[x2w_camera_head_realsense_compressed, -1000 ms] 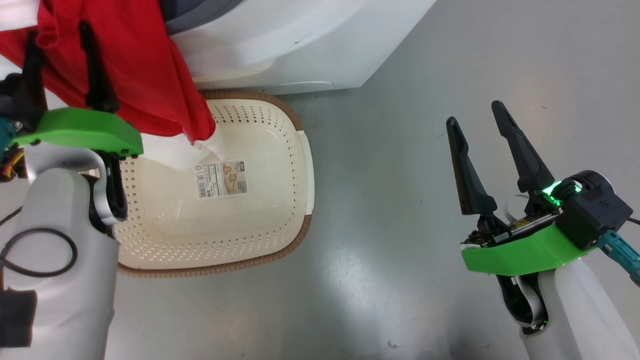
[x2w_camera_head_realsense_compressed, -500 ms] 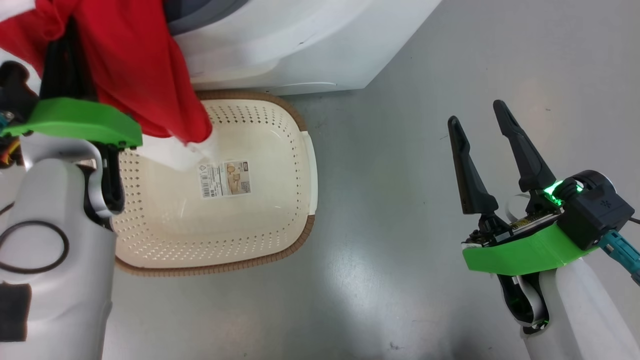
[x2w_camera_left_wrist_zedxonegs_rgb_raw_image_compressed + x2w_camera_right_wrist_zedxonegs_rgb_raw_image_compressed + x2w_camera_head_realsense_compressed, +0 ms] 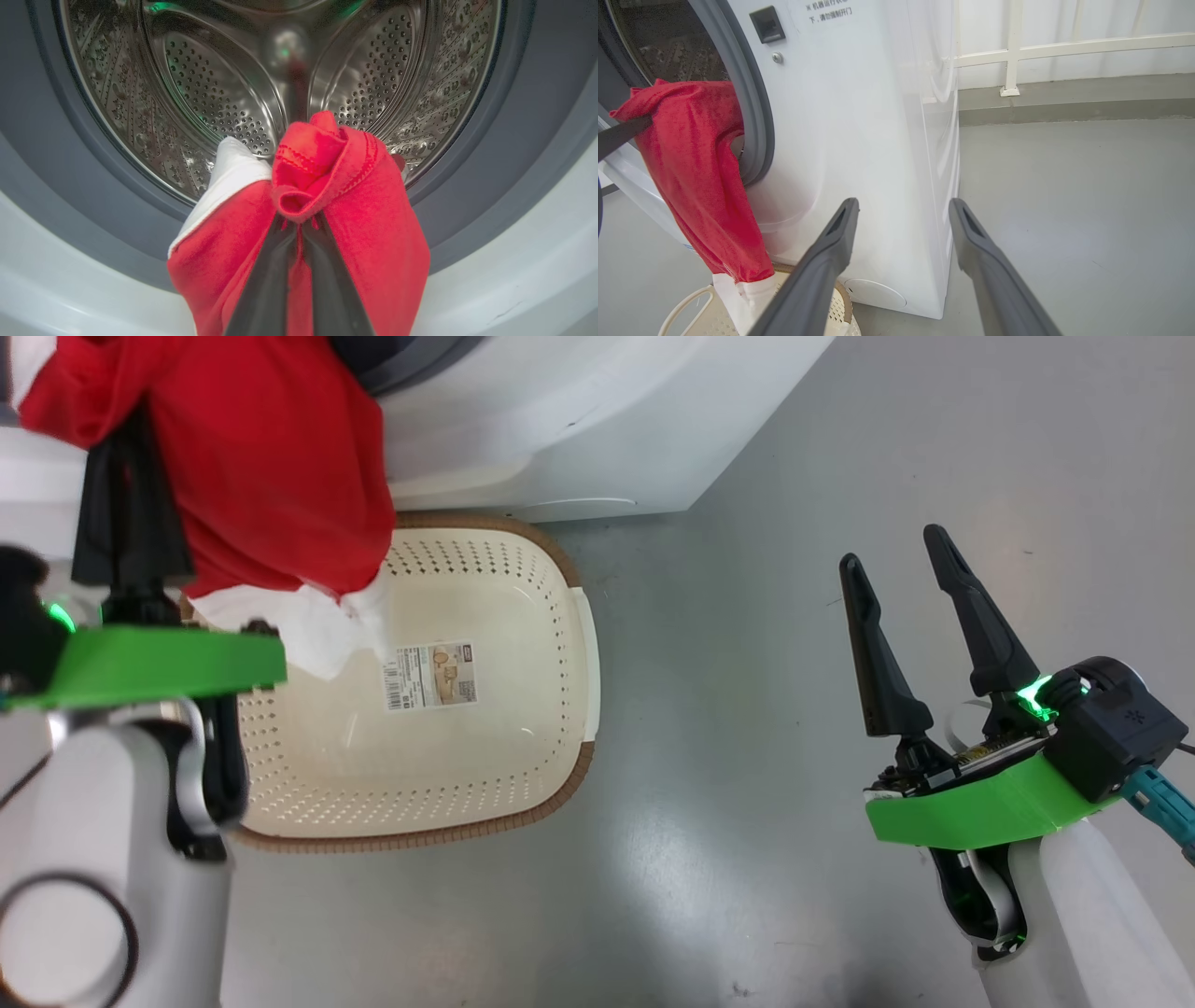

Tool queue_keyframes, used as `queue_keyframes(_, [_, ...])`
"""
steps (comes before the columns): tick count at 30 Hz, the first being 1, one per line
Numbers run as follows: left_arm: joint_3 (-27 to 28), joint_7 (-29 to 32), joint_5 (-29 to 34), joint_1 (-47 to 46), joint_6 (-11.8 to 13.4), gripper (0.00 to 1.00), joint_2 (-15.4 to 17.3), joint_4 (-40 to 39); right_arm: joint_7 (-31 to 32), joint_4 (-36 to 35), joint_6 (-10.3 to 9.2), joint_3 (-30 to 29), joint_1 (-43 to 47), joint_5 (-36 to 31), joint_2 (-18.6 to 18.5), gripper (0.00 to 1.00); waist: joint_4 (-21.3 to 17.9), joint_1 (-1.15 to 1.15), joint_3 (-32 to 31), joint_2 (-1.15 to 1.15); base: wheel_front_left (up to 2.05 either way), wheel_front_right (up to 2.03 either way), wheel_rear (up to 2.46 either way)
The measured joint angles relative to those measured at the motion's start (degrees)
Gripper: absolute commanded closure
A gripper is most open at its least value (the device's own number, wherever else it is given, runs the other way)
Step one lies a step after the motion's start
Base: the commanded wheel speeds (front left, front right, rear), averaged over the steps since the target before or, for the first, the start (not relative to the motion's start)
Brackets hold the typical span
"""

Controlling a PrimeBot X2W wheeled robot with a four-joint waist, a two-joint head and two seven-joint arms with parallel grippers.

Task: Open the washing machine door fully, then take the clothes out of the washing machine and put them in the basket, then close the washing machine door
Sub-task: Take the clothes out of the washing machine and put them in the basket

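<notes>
My left pincer [image 3: 299, 226] is clenched on a bunched fold of the red fabric jersey with white trim [image 3: 271, 476]. The two dark fingers are pressed together with the cloth pinched at their tips, just outside the mouth of the big white front-loading washing machine [image 3: 579, 420]. In the left wrist view the perforated steel drum [image 3: 210, 93] and the grey rubber gasket [image 3: 46, 140] lie straight beyond the grip. The jersey hangs from the pincer with its long axis running down towards the grey floor [image 3: 794, 756]. Its white lower hem dangles over the far left corner of the small cream-white perforated plastic basket with the brown woven-look rim [image 3: 485, 521], though I cannot tell whether it touches the plastic. The basket stands on the floor right at the foot of the machine, below the held cloth and reaching to the right and nearer than the grip. By my judgement the coming move is a short carry that way, then down, before letting go. The left arm is the nearer one by far. My right pincer [image 3: 892, 549] is released, its jaws spread wide and holding nothing, well apart to the right over bare floor. I count one jersey, one basket with one sticker [image 3: 431, 676] on its bottom, one washing machine and two pincers.
</notes>
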Motion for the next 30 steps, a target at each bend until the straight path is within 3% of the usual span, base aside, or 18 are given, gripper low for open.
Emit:
queue_keyframes(10, [-2.07,3.83,0.54,10.66,1.63,1.00,0.07,-15.83,0.00,0.24,0.00,-0.07,0.02,0.26,0.00,0.00,0.48,0.00,-0.17,0.00,0.00,0.00,0.00])
queue_keyframes(15, [-3.42,5.43,0.43,14.36,2.27,1.00,-0.53,-17.51,0.00,0.20,0.00,-0.08,0.01,0.26,0.00,0.00,0.65,0.00,0.30,0.00,0.00,0.00,0.00])
queue_keyframes(20, [-4.26,5.43,-1.22,14.89,2.01,1.00,-1.87,-12.90,0.00,0.19,0.00,0.00,0.00,0.26,0.00,0.00,0.65,0.00,0.71,0.00,0.00,0.00,0.00])
queue_keyframes(30, [-5.14,4.23,-4.08,10.20,-0.62,1.00,-3.04,7.78,0.00,0.20,0.00,0.25,-0.17,0.26,0.00,0.00,-0.10,0.00,1.36,0.00,0.00,0.00,0.00])
